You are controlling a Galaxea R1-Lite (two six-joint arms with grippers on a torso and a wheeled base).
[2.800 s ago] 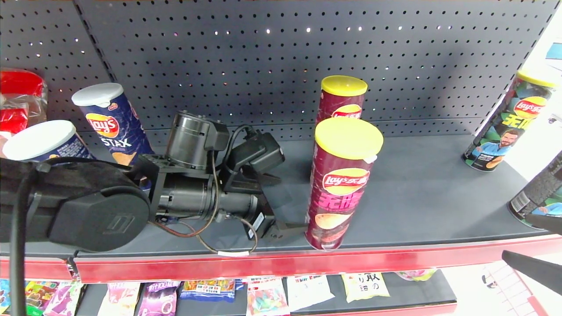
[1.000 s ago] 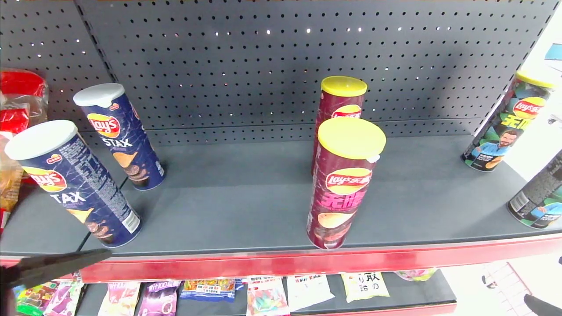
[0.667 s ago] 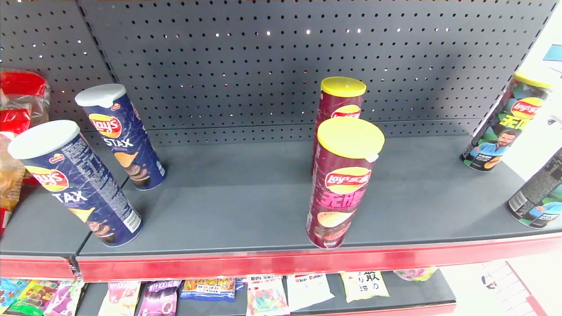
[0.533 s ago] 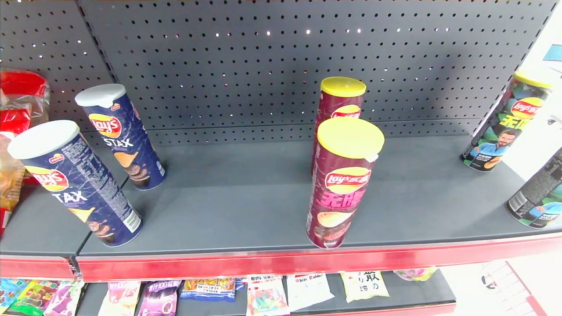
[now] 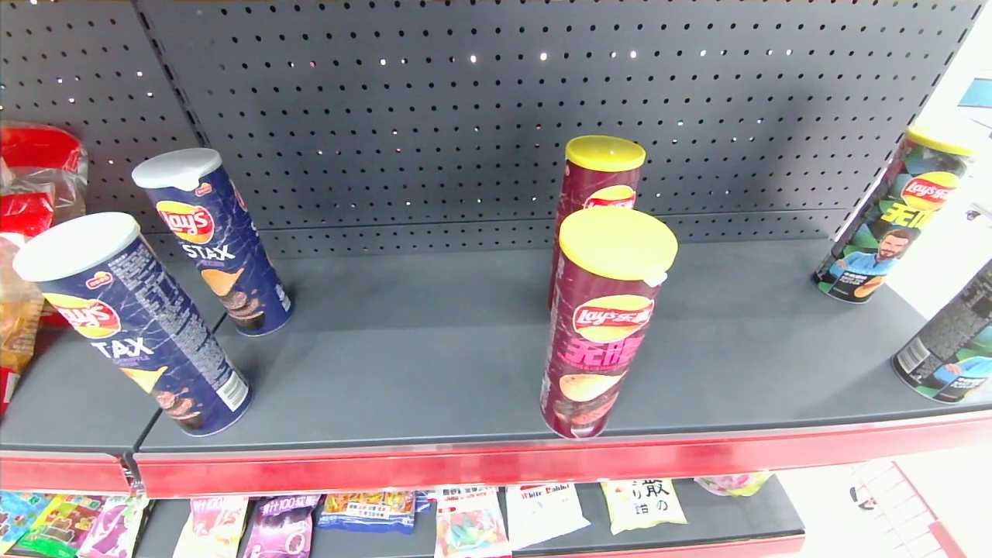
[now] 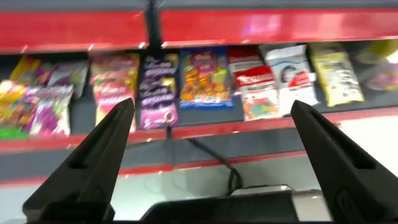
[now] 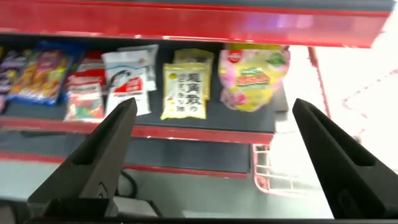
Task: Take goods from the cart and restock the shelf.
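On the grey shelf (image 5: 434, 372) stand two maroon chip cans with yellow lids, one at the front (image 5: 604, 325) and one behind it (image 5: 601, 182). Two blue chip cans with white lids stand to the left, one near the front edge (image 5: 132, 325) and one further back (image 5: 209, 240). Two green-and-black cans (image 5: 899, 225) (image 5: 949, 349) stand at the right end. My left gripper (image 6: 211, 115) is open and empty, facing the lower snack shelf (image 6: 205, 134). My right gripper (image 7: 214, 112) is open and empty too, before the same lower shelf (image 7: 186, 134).
A red rail (image 5: 496, 465) lines the shelf's front edge, with a pegboard wall (image 5: 465, 108) behind. Snack bags (image 5: 364, 511) lie on the shelf below. Red and clear packets (image 5: 31, 186) sit at the far left. A red wire cart corner (image 7: 273, 174) shows low beside the shelf.
My left arm has drawn back off the shelf and dropped out of the head view, leaving the front maroon can standing. The right gripper's tips have also left the lower right corner.
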